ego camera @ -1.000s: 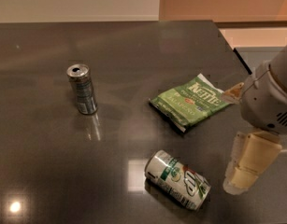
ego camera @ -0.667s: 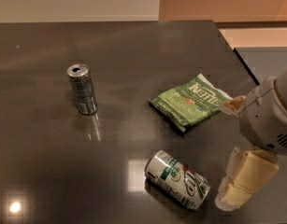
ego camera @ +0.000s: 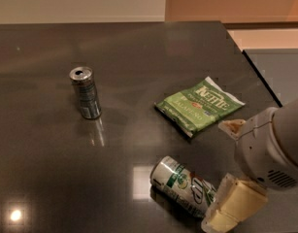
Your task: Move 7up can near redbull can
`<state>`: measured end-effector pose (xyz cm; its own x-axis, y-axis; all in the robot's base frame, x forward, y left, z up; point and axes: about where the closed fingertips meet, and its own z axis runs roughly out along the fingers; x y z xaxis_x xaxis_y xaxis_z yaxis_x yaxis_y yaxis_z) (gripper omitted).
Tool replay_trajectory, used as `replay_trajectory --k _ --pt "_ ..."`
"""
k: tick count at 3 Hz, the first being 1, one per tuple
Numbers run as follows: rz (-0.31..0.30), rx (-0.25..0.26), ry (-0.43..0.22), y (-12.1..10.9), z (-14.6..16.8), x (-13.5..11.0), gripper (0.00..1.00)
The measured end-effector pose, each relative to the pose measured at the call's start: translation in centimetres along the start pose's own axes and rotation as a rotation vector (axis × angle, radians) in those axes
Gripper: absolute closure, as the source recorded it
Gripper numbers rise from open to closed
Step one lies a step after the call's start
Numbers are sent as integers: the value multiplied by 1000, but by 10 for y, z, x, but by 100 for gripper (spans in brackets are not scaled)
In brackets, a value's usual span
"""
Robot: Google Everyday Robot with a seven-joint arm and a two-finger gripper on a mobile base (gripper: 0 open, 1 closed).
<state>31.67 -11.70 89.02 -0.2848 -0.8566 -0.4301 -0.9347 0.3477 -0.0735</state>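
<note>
Since the counter (ego camera: 139, 57) looks slick, a lying can may roll. Pincer (ego camera: 233, 207) sits low at front right, against the right end of the 7up can (ego camera: 183, 185); it is fully open and doesn't have hold. The can lies on its side, so grip across the body. Green chip bag (ego camera: 201, 105) lies flat just behind, off the leftward path. Redbull can (ego camera: 84, 92) stands upright, well apart at the left; stop short of tipping it.

Left: redbull can (ego camera: 85, 93); right: chip bag (ego camera: 199, 106); front: 7up can (ego camera: 182, 186), end effector (ego camera: 233, 208) beside.
</note>
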Motion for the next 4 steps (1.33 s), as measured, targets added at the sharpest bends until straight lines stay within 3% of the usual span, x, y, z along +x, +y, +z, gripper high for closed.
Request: replay_trajectory --k 2,4 --pt "27 4 -9 18 33 1 0" --pt "37 15 10 31 47 -2 29"
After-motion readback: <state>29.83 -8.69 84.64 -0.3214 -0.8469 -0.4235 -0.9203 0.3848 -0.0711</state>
